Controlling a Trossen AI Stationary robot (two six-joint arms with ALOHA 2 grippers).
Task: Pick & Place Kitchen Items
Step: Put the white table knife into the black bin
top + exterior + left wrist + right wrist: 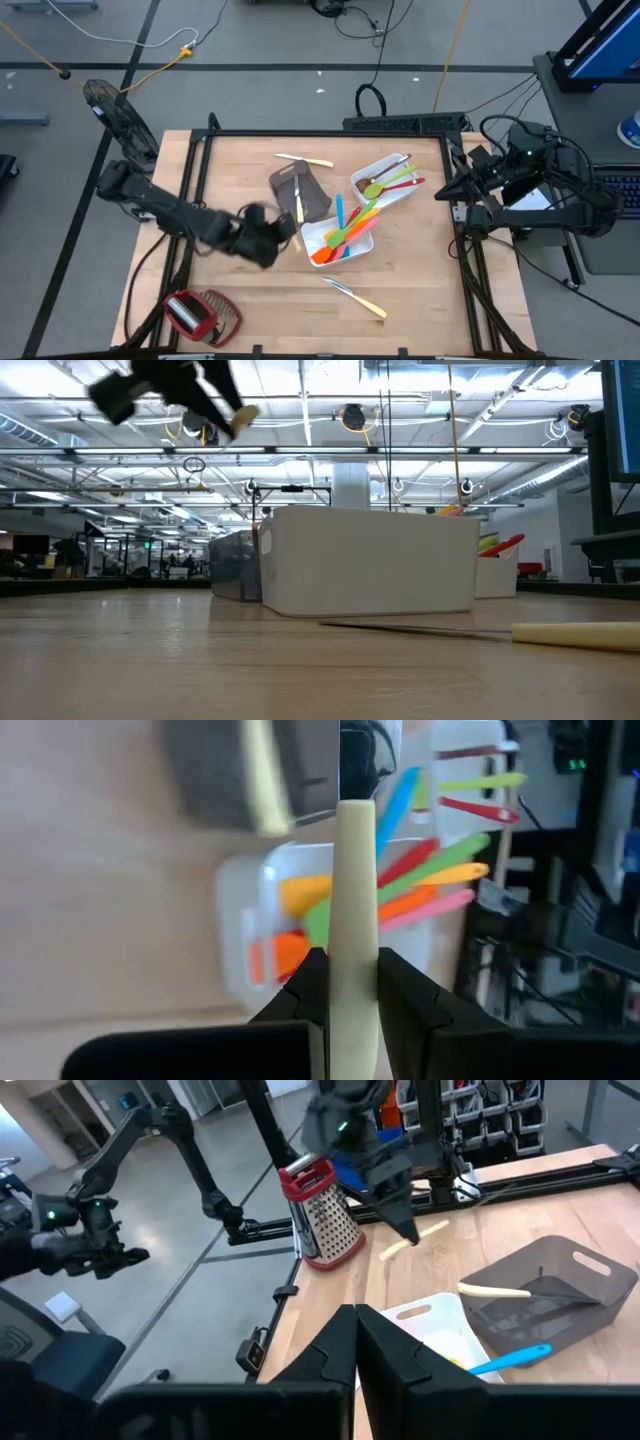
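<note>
The left tool (352,982) is squeezed on the pale handle of a piece of cutlery (352,900), held up in the air above the bench (250,300). It hangs just beside the near white tray (312,236) and the grey tray (318,203). I think this is the carry step: the piece is picked up and not yet put down. Next the tool likely needs to move over a tray, go lower, and let go gently.

The right tool (356,1342) is shut on nothing and waits off the bench's right edge.

Counting: three trays, two white and one grey. The far white tray (386,166) holds a few green and red spoons. The near one holds orange, green, pink and blue ones, too bunched to count. One pale-handled piece lies in the grey tray, and two more lie loose on the bench. One red grater (203,314) sits in the near left corner.
</note>
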